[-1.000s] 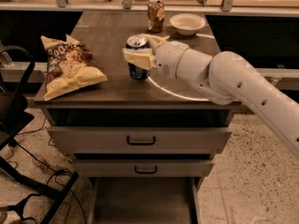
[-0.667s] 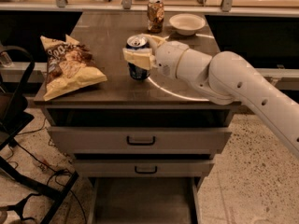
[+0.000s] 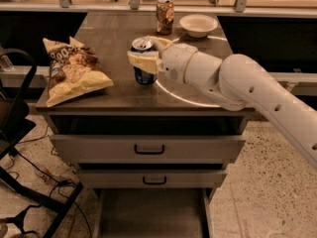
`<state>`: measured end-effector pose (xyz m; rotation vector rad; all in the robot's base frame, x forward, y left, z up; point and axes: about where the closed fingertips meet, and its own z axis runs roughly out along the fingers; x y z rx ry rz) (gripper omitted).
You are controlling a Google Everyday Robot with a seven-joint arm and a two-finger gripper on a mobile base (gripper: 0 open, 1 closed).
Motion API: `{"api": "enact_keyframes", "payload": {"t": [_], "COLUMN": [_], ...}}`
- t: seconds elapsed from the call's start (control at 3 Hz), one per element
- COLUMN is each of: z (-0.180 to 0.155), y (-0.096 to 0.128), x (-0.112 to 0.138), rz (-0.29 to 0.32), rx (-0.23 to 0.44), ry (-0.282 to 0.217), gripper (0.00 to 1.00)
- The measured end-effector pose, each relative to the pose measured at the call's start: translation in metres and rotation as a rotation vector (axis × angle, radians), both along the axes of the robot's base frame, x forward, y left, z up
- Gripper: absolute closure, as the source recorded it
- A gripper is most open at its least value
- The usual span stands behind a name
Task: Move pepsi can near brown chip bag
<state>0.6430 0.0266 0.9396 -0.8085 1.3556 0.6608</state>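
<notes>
Nearest, below the brown chip bag (image 3: 72, 73), the cabinet shows two handled drawers (image 3: 149, 149). On the tabletop (image 3: 124, 95) the pepsi can (image 3: 145, 75) stands upright to the bag's right, near it but clearly apart, slightly left of where it stood a second ago. The gripper (image 3: 142, 53) is releasing it, one pale finger across its front and the other behind. By my judgement, the carry toward the bag is all but done. The can is dark blue with a silver top. Farther back, right of the bag, stand a patterned can (image 3: 164, 16) and a white bowl (image 3: 198, 25).
</notes>
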Motion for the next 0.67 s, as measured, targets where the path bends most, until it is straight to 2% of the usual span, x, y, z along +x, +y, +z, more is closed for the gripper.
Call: {"api": "enact_keyframes", "payload": {"t": [0.33,0.67], "z": [0.0006,0.001], "y": [0.0028,0.0047], "x": [-0.0007,-0.0012], "rz": [0.004,0.007], "rx": [0.0,0.0], "ry": [-0.001,-0.001], "gripper": [0.17,0.0]}}
